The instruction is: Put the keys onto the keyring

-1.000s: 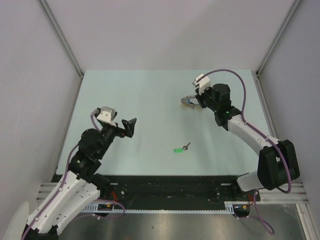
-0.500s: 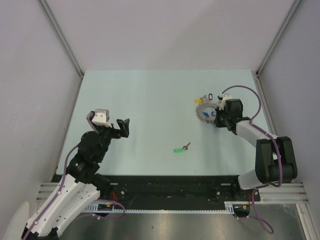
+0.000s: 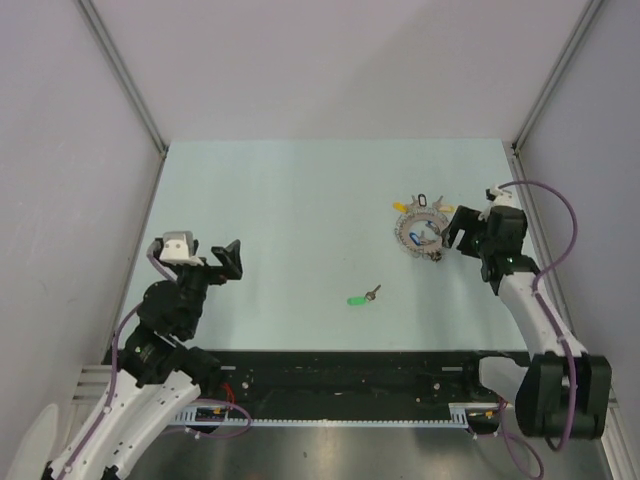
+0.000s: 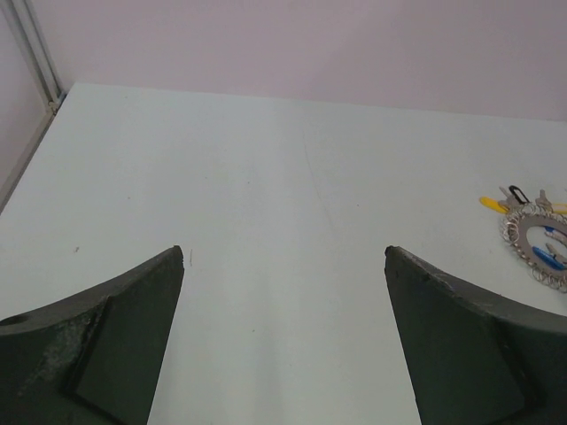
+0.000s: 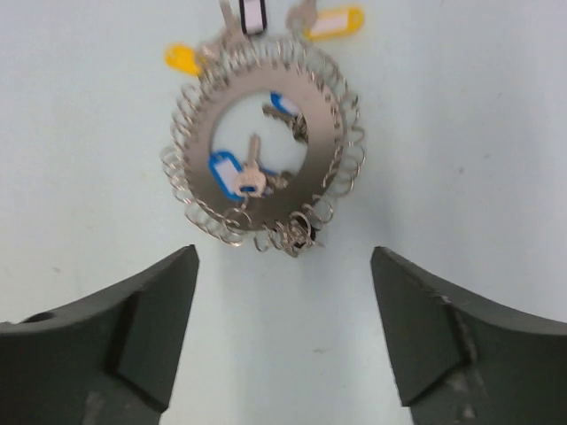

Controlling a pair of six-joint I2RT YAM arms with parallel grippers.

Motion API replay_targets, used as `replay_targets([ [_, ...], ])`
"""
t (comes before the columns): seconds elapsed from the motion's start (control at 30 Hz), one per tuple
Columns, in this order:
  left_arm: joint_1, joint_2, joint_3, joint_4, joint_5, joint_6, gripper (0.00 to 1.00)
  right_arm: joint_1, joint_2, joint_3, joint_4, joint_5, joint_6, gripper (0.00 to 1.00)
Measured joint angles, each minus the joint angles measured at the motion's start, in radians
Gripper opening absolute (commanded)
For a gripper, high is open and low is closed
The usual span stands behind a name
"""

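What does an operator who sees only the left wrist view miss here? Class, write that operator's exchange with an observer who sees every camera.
Operator: I see the keyring at my right edge. Is any key off it?
Observer: Yes. A green-headed key lies alone on the table, nearer the arm bases than the keyring.
Operator: Is the other arm holding the keyring?
Observer: No. The right end effector is open and not touching the keyring, which lies flat on the table in front of it.
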Motion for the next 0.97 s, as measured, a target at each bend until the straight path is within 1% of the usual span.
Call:
replay_targets([
  [0.07, 0.0, -0.034, 0.0, -0.011, -0.021, 0.0, 1.0, -0.002, -0.09, 0.0, -0.009, 0.015, 0.012, 0.99],
  [0.37, 0.0, -0.196, -0.006, -0.066, -0.08, 0.0, 1.0, -0.009, -0.571, -0.001, -0.1, 0.137, 0.033, 1.0],
  [0.53, 0.0, -0.243, -0.01, -0.069, -0.088, 0.0, 1.0, -0.01, -0.811, 0.002, -0.134, 0.175, 0.03, 1.0],
  [0.7, 0.0, -0.261, -0.01, -0.069, -0.09, 0.0, 1.0, 0.001, -0.951, 0.003, -0.191, 0.189, 0.0, 1.0],
  [0.97, 0.0, -0.315, -0.031, -0.063, -0.09, 0.003, 1.0, 0.101, -1.009, 0.004, -0.29, 0.27, -0.071, 1.0],
])
